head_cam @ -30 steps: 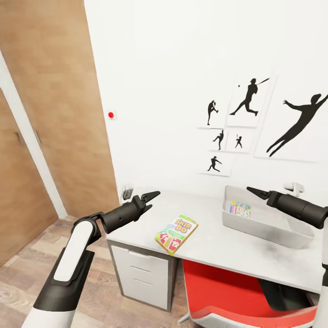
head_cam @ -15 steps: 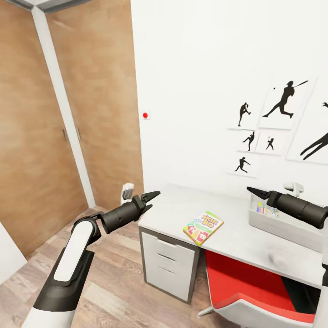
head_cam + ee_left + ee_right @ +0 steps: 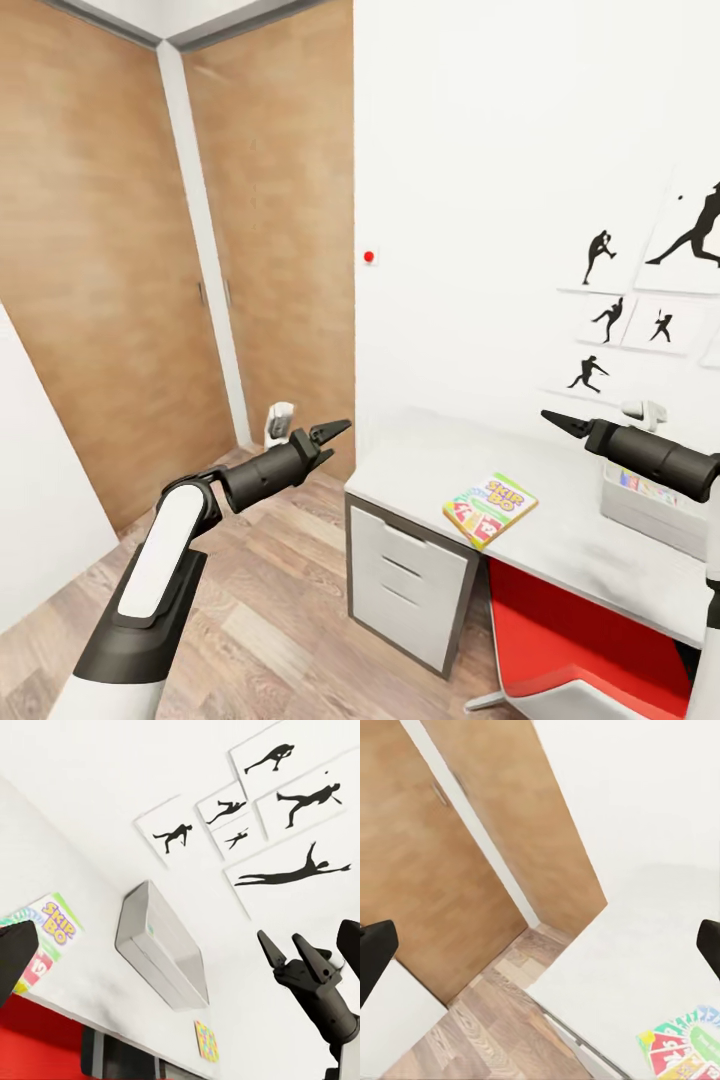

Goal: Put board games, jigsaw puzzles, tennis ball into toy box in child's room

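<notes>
SKIP-BO box flat on table, between and below both arms. Left fingers and right fingers wide open, both empty, well above it. Toy box at right edge.

Green-yellow-red SKIP-BO box, flat near the bench front edge. Pale grey toy box well apart, holding a colourful piece. 1 jigsaw puzzle flat beyond it.
</notes>
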